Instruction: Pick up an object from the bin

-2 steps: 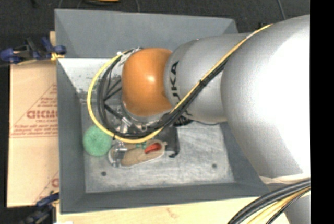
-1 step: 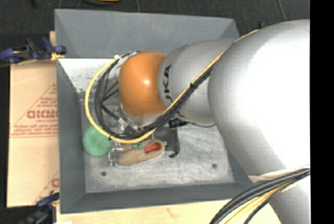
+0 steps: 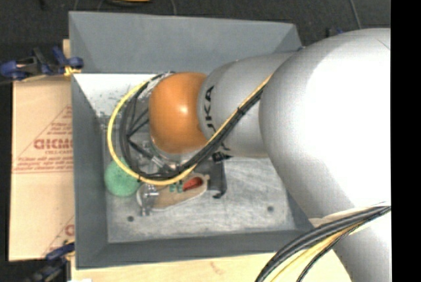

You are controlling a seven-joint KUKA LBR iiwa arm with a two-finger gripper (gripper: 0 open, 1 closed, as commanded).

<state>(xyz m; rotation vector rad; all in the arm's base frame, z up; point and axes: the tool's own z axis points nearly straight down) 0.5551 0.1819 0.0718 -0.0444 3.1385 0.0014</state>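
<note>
Dark carpet lies round the grey bin [image 3: 197,44], whose pale floor is largely covered by the arm [image 3: 316,129] reaching in from the view's right.

From the camera above, the orange cover [image 3: 174,111] on the wrist and a loop of yellow cable [image 3: 115,136] hide most of the gripper [image 3: 158,172], which hangs low over the floor's left half. Whether it stands apart or together I cannot tell.

Two things lie closest. A green ball [image 3: 120,180] sits just beside it on the view's left, near the bin's left wall. A flat tan piece with a red patch [image 3: 182,188] lies just below it, toward the near wall. Its long axis runs across the view, rising slightly to the right, between a small silver bit [image 3: 145,200] and a black piece [image 3: 217,181].

By my judgement the tan piece is the likelier target, and a grip would need to close across its short side.
</note>
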